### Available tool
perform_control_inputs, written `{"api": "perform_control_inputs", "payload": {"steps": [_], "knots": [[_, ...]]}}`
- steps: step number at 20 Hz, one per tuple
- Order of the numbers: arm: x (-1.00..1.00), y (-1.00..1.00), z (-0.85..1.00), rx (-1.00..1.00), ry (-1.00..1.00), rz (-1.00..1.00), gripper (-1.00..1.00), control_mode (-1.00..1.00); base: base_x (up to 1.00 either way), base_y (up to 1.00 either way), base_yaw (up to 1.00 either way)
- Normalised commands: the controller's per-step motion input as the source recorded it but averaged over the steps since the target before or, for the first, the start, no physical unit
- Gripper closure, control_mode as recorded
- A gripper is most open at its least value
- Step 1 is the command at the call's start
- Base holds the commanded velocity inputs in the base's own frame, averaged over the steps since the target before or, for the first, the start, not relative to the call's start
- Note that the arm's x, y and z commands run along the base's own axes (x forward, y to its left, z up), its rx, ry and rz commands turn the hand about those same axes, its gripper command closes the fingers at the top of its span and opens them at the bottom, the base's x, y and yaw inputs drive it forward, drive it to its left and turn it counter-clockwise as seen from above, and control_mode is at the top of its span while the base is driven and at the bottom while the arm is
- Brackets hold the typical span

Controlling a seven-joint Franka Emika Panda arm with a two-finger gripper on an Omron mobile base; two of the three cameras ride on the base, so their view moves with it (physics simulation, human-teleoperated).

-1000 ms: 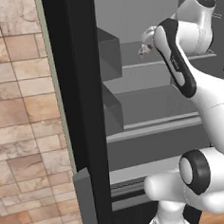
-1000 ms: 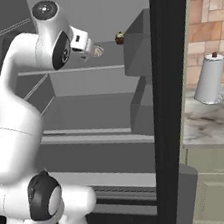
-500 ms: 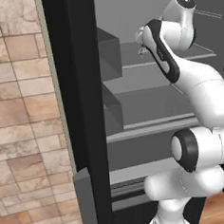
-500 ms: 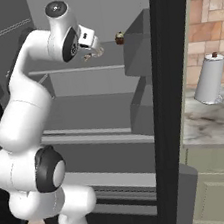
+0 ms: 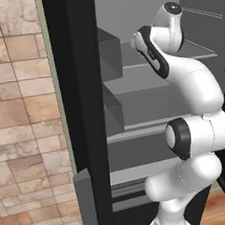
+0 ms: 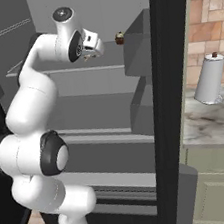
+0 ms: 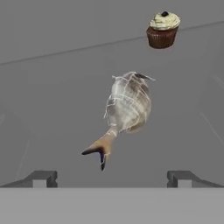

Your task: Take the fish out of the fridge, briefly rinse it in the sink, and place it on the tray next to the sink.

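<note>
The fish [image 7: 127, 107] lies on a grey upper shelf [image 6: 85, 67] inside the black fridge [image 6: 168, 101], silvery-grey, with its darker tail pointing toward my hand. My gripper [image 7: 111, 177] is open, just short of the tail. Its fingertips [image 7: 41, 178] stand wide apart on either side of the fish and touch nothing. In the right base view the gripper [image 6: 95, 48] reaches in over that shelf from the left. The fridge [image 5: 81, 112] stands open, with the arm stretched into it. The sink and the tray are out of view.
A chocolate cupcake [image 7: 162, 29] with pale frosting sits on the same shelf beyond the fish, also [image 6: 120, 37]. Grey door bins [image 6: 138, 49] project at the right. A paper towel roll [image 6: 208, 80] stands on the marble counter [image 6: 212, 125]. A brick wall [image 5: 24, 116] flanks the fridge.
The arm has folded and swung, carrying the hand a little further in over the upper shelf toward the cupcake. The jaws stayed open.
</note>
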Motion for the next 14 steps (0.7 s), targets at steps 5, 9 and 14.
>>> {"api": "perform_control_inputs", "payload": {"steps": [5,9,14], "knots": [[0.58,0.00,-0.14,0.00,0.02,-0.01,-1.00,-1.00,0.00,0.00,0.00],[0.51,0.00,-0.21,-0.01,0.00,0.00,-1.00,-1.00,0.00,0.00,0.00],[0.55,0.00,-0.20,-0.01,0.00,0.00,-1.00,-1.00,0.00,0.00,0.00]]}}
